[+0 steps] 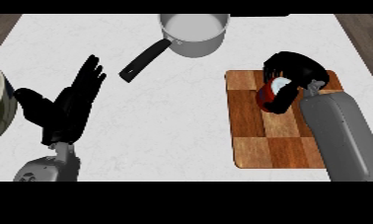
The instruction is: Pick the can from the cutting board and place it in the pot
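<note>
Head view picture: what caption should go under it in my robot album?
Robot's right hand curls round the red can over the wooden cutting board, grey pot waiting behind, left hand resting open.

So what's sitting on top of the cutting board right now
A red can is on the cutting board, with the right hand curled round it. The hand and forearm cover the can's far side and part of the board, so anything there is hidden.

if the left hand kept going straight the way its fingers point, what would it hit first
Can't say for sure: the open left hand points up and slightly right, but its height is unclear, so whether it would meet the pot's black handle or miss it can't be told.
</note>
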Controlling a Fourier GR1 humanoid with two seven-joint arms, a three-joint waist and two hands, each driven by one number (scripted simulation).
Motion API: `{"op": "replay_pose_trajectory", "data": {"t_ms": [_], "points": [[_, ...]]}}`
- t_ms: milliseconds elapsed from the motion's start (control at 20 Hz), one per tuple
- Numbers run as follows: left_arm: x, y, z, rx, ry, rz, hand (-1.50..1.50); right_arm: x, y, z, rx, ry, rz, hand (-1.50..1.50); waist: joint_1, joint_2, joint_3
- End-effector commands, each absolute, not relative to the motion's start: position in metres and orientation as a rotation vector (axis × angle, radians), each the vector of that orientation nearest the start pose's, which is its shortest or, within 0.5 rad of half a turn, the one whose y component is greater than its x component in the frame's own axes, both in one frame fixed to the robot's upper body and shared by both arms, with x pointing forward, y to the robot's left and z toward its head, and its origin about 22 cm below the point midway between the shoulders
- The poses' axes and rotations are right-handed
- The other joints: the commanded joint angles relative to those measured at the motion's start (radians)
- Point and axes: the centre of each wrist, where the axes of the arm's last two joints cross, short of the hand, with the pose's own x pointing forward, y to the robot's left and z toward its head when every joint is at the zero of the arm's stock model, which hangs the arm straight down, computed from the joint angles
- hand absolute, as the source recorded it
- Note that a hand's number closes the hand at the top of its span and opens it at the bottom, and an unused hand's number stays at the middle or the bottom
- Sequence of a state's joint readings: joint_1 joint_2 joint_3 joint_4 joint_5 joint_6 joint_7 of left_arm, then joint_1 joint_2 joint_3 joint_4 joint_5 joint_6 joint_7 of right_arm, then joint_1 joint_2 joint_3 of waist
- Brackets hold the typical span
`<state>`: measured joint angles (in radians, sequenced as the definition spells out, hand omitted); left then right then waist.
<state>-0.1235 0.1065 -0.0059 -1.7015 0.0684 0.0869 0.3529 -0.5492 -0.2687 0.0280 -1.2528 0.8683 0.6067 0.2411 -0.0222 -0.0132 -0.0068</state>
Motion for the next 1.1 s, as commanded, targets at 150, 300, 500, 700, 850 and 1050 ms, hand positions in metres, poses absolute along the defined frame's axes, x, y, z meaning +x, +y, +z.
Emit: {"op": "replay_pose_trajectory", "data": {"t_ms": [150,300,500,700,850,1050], "points": [[0.261,0.242,0.062,0.065,-1.449,0.030,0.00,0.354,-0.214,0.063,-0.875,-0.716,0.751,1.50,-0.041,-0.018,-0.004],[0.260,0.240,0.057,0.055,-1.435,0.024,0.00,0.355,-0.185,0.084,-1.051,-0.676,0.576,1.50,-0.029,-0.023,-0.009],[0.263,0.239,0.066,0.041,-1.457,-0.003,0.00,0.353,-0.146,0.123,-1.268,-0.682,0.383,1.50,0.020,-0.029,-0.005],[0.268,0.226,0.065,0.011,-1.448,-0.028,0.00,0.344,-0.105,0.168,-1.406,-0.771,0.256,1.50,0.040,-0.021,-0.002],[0.269,0.221,0.062,-0.009,-1.438,-0.058,0.00,0.333,-0.075,0.190,-1.500,-0.867,0.207,1.50,0.068,-0.017,-0.003],[0.271,0.211,0.062,-0.017,-1.450,-0.055,0.00,0.320,-0.038,0.232,-1.652,-0.994,0.220,1.50,0.084,-0.011,-0.002]]}}
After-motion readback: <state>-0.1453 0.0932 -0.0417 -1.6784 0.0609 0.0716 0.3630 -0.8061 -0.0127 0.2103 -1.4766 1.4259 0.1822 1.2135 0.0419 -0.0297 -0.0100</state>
